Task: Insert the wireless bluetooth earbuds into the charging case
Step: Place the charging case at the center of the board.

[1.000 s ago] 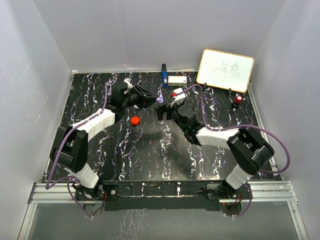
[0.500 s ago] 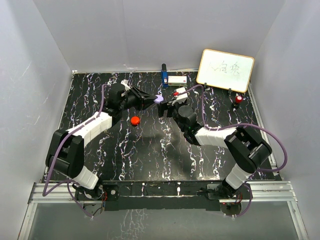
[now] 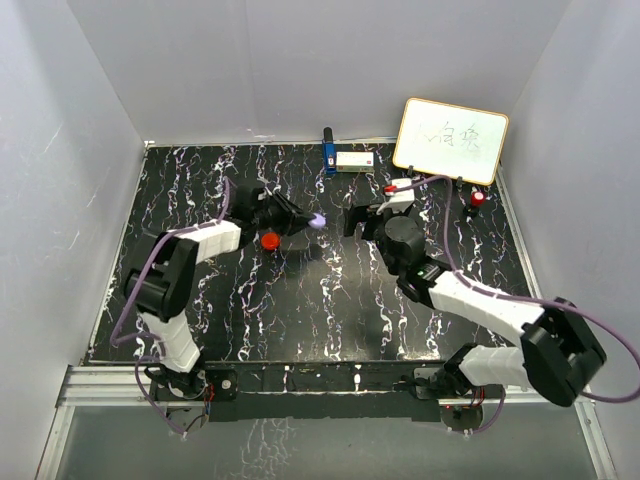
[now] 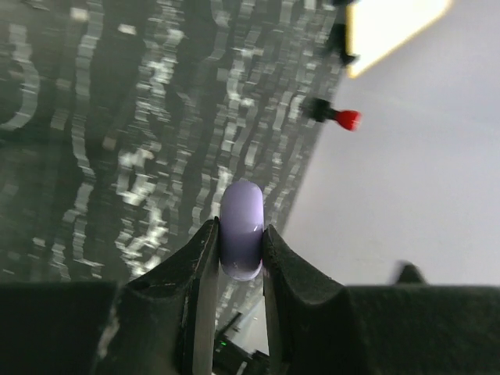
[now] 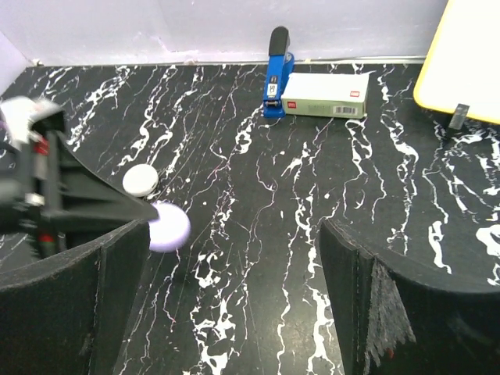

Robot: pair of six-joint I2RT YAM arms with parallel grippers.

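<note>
My left gripper (image 3: pixel 306 222) is shut on a round lavender charging case (image 3: pixel 317 221), held edge-on between its fingers (image 4: pixel 205 258) above the table. From the right wrist, that case (image 5: pixel 169 226) shows just past my left finger. My right gripper (image 3: pixel 354 221) hangs open a short way to the right of the case, not touching it, its jaws wide apart with only table between them (image 5: pixel 230 234). A red puck (image 3: pixel 269 240) lies on the table below my left gripper. A white puck (image 5: pixel 141 180) lies just behind the lavender case. The earbuds are out of view.
A blue stapler (image 3: pixel 328 150) and a white box (image 3: pixel 355 160) stand at the back edge. A whiteboard (image 3: pixel 450 140) leans at the back right, with a red-capped object (image 3: pixel 478 200) in front of it. Grey walls close in three sides of the black marbled table (image 3: pixel 300 300).
My left gripper has carried the lavender case a little nearer and lower. My right gripper has drawn back to the right, away from the case, and its jaws have widened.
</note>
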